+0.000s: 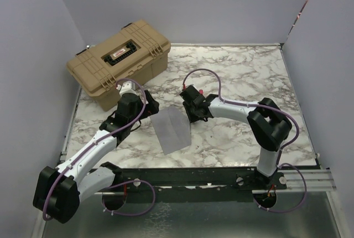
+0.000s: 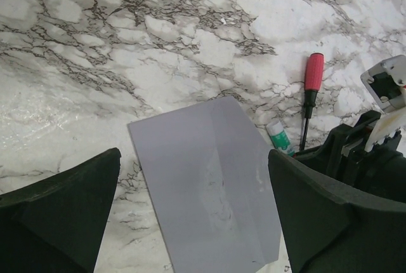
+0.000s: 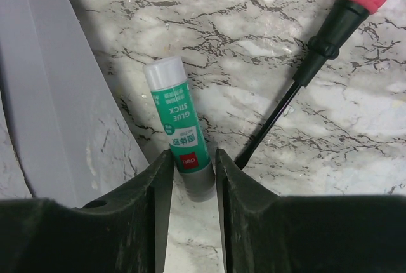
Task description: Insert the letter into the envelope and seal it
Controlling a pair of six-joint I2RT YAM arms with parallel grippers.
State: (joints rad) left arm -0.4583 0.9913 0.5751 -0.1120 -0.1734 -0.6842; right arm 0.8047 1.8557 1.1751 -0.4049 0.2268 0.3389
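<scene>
The envelope lies flat on the marble table between the arms, its long axis running near-to-far with the near end tilted right. The left gripper gapes wide over it, empty. The right gripper, nearly closed, seems to pinch the glue stick at its base.

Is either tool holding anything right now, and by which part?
The right tool grips the glue stick by its bottom end, opposite the cap. The left tool is open and holds nothing.

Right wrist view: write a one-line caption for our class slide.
Fingers clasp a green glue stick lying on the marble table, between a grey envelope and a red-handled screwdriver.
</scene>
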